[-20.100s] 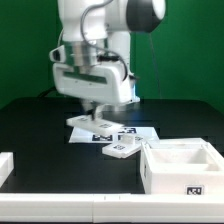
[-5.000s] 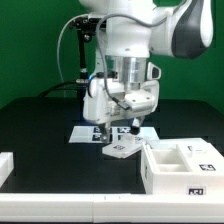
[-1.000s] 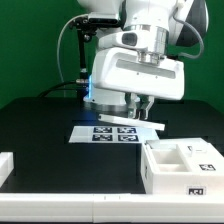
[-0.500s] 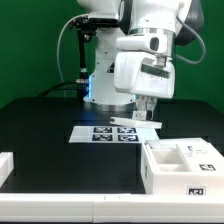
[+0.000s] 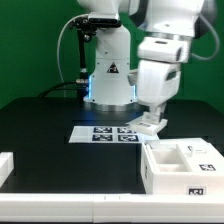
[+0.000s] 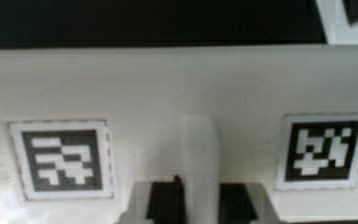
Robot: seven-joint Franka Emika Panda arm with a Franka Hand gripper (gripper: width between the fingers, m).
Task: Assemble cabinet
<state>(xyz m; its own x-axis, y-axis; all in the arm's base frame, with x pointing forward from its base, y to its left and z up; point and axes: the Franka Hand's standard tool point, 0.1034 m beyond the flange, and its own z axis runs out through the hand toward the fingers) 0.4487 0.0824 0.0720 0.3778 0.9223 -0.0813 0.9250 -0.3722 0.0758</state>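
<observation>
The gripper (image 5: 151, 114), clamped on a white panel (image 6: 176, 95), has carried it off the counter (image 5: 40, 128) toward the box (image 5: 183, 168), lower right

The marker board (image 5: 100, 134) is laid on the table (image 5: 40, 130) at the frame's centre, before the robot base (image 5: 108, 75). The box (image 5: 162, 178) is set at the lower right, near the board's right end but apart from it. A tagged piece (image 5: 203, 150) is lodged inside the box, toward its right side. A block (image 5: 4, 167) is cut off by the lower left edge. The panel (image 5: 148, 125) is held clear of the table in the gripper (image 5: 152, 119), right of centre, over the board's right end and behind the box. In the wrist view, the panel (image 6: 176, 90) is gripped between the fingers (image 6: 158, 203), with a tag (image 6: 60, 158) to each side of them.
</observation>
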